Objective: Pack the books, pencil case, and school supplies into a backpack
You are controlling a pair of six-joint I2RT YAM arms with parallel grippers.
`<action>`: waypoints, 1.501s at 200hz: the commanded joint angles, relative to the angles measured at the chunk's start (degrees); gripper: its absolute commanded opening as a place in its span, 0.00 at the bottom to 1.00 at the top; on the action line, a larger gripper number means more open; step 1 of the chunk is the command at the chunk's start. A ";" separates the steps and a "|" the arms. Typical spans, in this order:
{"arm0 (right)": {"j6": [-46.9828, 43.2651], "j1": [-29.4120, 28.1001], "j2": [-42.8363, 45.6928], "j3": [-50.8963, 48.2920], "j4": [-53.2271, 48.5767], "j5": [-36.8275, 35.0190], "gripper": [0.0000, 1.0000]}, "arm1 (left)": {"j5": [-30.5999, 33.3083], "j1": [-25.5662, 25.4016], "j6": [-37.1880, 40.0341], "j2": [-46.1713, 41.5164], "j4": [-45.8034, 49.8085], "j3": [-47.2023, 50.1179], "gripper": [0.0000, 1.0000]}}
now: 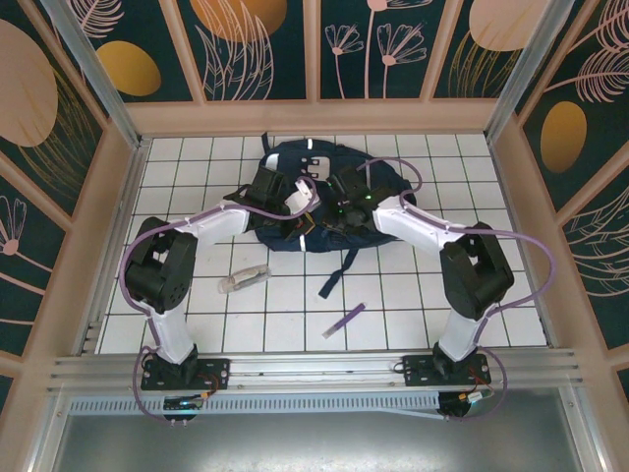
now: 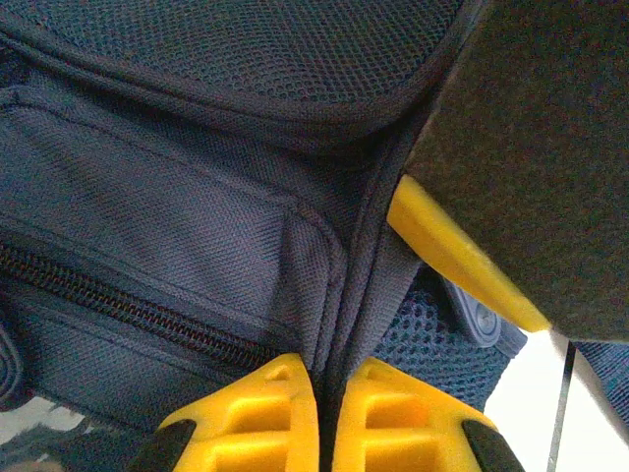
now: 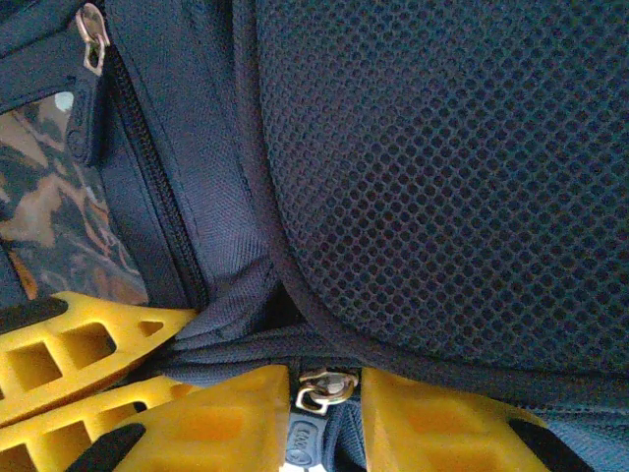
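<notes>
Beside the backpack point(image 1: 295, 157), on its near side: purple pen point(image 1: 344, 320), clear packet point(image 1: 244, 279), both unpacked. On the backpack: my left gripper point(image 2: 326, 398) pinching a fabric seam point(image 2: 332, 295); right gripper point(image 3: 324, 418) straddling the zipper pull point(image 3: 316, 385), grip I cannot confirm. Packing unfinished.

A white tiled tabletop point(image 1: 413, 295) is enclosed by a pale wooden frame point(image 1: 314, 116). Dark teal wall panels point(image 1: 260, 59) are printed with orange ovals and pale flowers. An aluminium rail point(image 1: 314, 369) is laid along the near edge.

I work in a lab test cell: white gridded table point(image 1: 442, 305), patterned wall panels point(image 1: 256, 49) enclosing it, aluminium rail point(image 1: 314, 366) at its near edge.
</notes>
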State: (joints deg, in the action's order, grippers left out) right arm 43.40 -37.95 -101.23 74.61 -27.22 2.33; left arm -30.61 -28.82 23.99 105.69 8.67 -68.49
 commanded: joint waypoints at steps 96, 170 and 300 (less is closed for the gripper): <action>-15.60 2.43 5.73 -6.10 0.48 -6.98 0.16 | -8.50 0.27 -3.23 -4.02 -7.06 -0.36 0.00; -19.86 1.26 6.96 -6.45 -0.51 -1.29 0.29 | -9.36 0.26 -5.90 -2.60 -8.67 -1.21 0.00; -27.30 -3.74 1.76 -4.62 -1.43 -18.21 0.13 | -9.82 0.29 -2.67 -2.42 -7.28 -1.74 0.00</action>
State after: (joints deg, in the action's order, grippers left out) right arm 17.23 -42.74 -98.87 71.42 -26.59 -13.50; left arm -34.24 -28.71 19.84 105.34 4.93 -68.12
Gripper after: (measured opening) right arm 0.158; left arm 0.045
